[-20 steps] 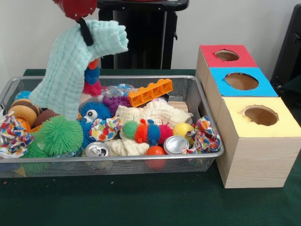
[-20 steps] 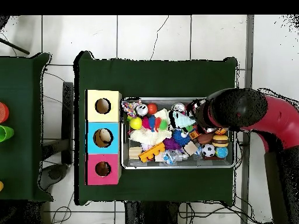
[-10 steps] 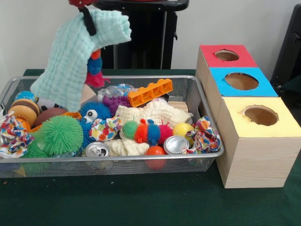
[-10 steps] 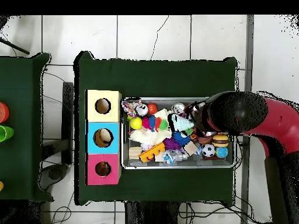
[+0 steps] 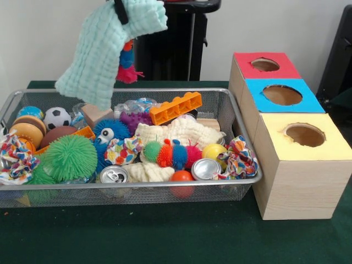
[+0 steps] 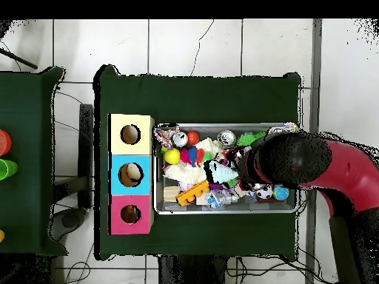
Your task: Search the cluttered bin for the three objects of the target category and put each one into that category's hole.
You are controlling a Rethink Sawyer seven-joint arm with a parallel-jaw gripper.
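The pincer [image 5: 120, 10], top left of frame, is clenched on a mint cloth [image 5: 104, 52] hanging above the wire bin [image 5: 242, 140]. Carrying step, I'd say; next comes crossing right to the boxes' holes [image 5: 304, 135].

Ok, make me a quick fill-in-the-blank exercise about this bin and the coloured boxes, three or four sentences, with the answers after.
1. The gripper holds a light ____ cloth above the wire bin.
2. In the front view, the box nearest the camera has a ____ top.
3. The box between the red box and that one is ____ on top.
4. The long orange block lies ____ the bin.

Answers: green; yellow; blue; inside
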